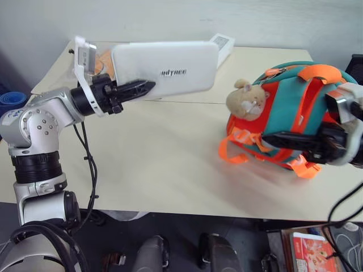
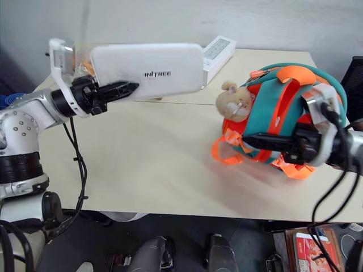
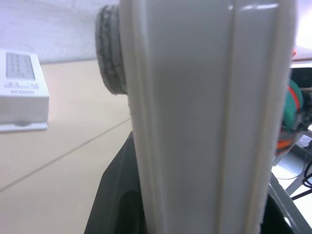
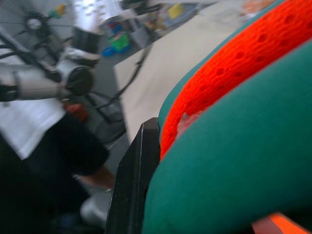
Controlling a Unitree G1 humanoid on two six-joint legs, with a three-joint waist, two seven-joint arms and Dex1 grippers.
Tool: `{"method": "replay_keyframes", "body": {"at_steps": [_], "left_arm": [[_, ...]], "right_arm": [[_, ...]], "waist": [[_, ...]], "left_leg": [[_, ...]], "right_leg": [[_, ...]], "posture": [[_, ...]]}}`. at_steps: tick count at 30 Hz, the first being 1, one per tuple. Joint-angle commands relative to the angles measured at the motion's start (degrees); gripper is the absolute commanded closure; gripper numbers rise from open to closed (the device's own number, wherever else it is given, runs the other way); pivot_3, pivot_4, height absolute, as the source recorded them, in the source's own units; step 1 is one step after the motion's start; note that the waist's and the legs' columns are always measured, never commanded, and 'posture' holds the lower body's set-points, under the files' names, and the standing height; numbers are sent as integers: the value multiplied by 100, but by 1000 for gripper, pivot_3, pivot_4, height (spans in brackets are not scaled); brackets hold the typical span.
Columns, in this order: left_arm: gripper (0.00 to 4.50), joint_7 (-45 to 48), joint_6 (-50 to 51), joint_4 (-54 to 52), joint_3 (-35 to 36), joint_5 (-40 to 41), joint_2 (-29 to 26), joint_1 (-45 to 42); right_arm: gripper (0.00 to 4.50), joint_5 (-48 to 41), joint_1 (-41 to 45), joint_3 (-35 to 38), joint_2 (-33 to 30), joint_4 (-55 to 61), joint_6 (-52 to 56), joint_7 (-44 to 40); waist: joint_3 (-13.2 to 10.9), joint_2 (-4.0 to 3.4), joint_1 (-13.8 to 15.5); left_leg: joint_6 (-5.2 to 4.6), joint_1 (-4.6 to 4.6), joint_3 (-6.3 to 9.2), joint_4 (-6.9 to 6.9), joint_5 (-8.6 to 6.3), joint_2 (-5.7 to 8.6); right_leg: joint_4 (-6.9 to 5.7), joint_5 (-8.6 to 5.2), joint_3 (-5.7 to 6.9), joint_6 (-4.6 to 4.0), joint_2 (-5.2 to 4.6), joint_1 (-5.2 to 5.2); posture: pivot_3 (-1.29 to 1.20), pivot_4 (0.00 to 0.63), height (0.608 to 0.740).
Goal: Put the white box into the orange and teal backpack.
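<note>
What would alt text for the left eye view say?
A robot's left claw holds a white box in the air above a pale table, while its right claw grips an orange and teal backpack.

Bare table [image 1: 153, 164] lies open between the raised white box [image 1: 164, 69] and the orange and teal backpack [image 1: 289, 107], whose opening seems hidden.

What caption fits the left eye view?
Left tool holds the white box above the table; right tool grips the backpack.
</note>
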State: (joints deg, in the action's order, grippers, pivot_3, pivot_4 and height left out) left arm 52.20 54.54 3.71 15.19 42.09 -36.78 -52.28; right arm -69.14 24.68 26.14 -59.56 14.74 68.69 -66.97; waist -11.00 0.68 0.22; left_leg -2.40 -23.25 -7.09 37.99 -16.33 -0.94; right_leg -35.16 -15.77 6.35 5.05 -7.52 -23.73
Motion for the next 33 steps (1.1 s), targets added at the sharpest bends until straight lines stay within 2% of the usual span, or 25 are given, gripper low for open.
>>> {"method": "replay_keyframes", "body": {"at_steps": [1,5,11,20,33], "left_arm": [[3107,273,-365,-120,-73,66,-46,-229],[3107,279,-873,165,-454,-202,302,-420],[3107,1110,-1770,764,-1451,-952,508,-689],[3107,2045,-1955,1198,-1738,-1172,307,-1010],[3107,3057,-3052,2106,-2589,-2129,707,-1584]], "right_arm": [[4482,-451,-115,370,-304,189,110,-303],[4482,-355,-515,352,-407,355,10,-429],[4482,-117,-639,248,-493,153,-231,-576],[4482,518,-1034,131,-431,-19,-752,-727],[4482,602,-1350,29,-340,238,-1002,-728]], "waist": [[0,1,14],[-1,2,79],[-3,6,128],[-6,10,117],[-7,12,126]], "left_leg": [[-1,-1,1,0,-1,0],[-4,-1,0,0,-2,1],[-6,-3,-4,6,-3,5],[-9,-5,-6,10,-3,2],[-18,-7,-1,16,-5,5]], "right_leg": [[7,2,0,3,0,1],[12,3,0,5,-1,3],[11,5,2,8,2,2],[12,5,23,8,4,0],[13,6,50,10,1,3]], "posture": [[0,150,740],[0,150,740],[0,150,740],[0,150,740],[0,150,740]]}}
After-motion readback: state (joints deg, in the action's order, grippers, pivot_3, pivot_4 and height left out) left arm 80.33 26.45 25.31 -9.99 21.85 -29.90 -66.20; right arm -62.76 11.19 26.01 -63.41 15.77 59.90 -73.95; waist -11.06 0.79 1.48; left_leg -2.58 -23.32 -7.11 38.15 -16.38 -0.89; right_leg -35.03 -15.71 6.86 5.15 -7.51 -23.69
